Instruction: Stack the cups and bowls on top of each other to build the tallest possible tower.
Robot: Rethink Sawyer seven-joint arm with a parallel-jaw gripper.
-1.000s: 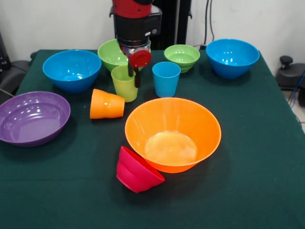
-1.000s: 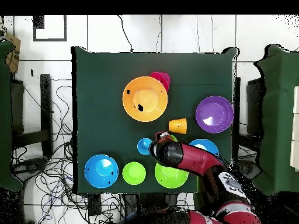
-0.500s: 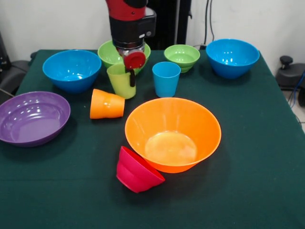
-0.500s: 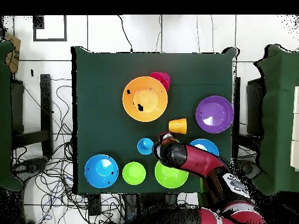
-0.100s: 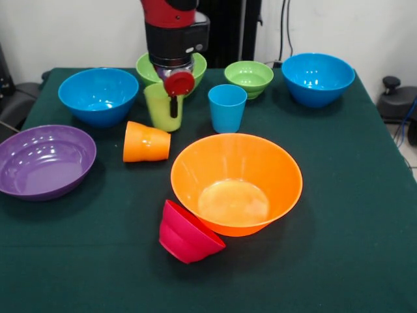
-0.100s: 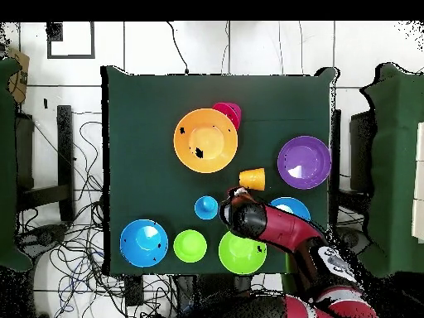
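My gripper (image 5: 171,104) is shut on the lime green cup (image 5: 158,107), one finger down inside its rim, holding it upright near the big green bowl (image 5: 144,65). In the overhead view the arm hides this cup. The orange cup (image 5: 145,142) lies on its side in front of it. To the right, the blue cup (image 5: 227,107) stands upright. The large orange bowl (image 5: 195,163) sits mid-table, and the small red bowl (image 5: 186,233) leans tilted against its near side. No tower stands.
A purple bowl (image 5: 42,160) lies at the left edge and a blue bowl (image 5: 98,96) behind it. A small green bowl (image 5: 248,77) and a second blue bowl (image 5: 317,78) stand at the back right.
The gripper has carried the lime green cup leftward and toward the back of the table, nearer the big green bowl. Nothing else moved.
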